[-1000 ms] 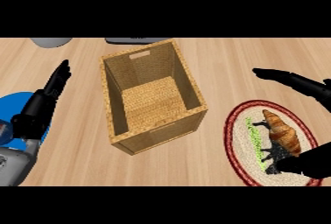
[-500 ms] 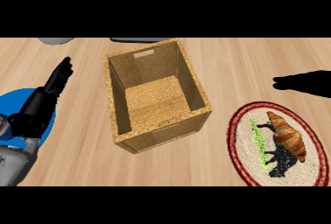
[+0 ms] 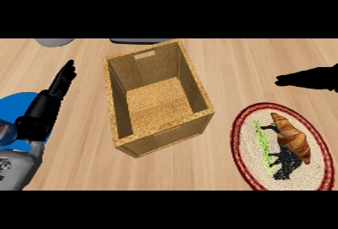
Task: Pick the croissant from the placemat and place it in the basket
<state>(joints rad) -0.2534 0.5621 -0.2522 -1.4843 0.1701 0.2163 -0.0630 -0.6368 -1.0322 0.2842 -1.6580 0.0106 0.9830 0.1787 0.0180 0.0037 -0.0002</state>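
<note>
- Croissant (image 3: 292,137): lies on the oval placemat (image 3: 246,121) at the right side of the wooden counter (image 3: 244,62). It is golden brown and set lengthwise, one pointed end toward the far side of the counter and the other toward the near side. No hand touches it.
- Placemat: beige centre with a dark red braided border. A black animal figure and a green stripe are printed on it, just left of the croissant.
- Basket (image 3: 201,95): a woven rectangular box with tall walls, standing upright at mid-counter, well apart from the placemat and to its left. A slot handle is cut into its far wall. The woven floor is visible.
- Right hand (image 3: 313,78): shows at the right edge of the head view as a dark shape, beyond the placemat and apart from the croissant. It holds nothing; whether its fingers are straight or curled cannot be told.
- Left hand (image 3: 61,82): rests at the left side of the view, fingers straight and pointing away, holding nothing. It is beside the basket but not touching it.
- Blue round object (image 3: 20,103): partly hidden under the left forearm.
- Grey objects (image 3: 55,42): two, cut off at the far edge of the counter.
</note>
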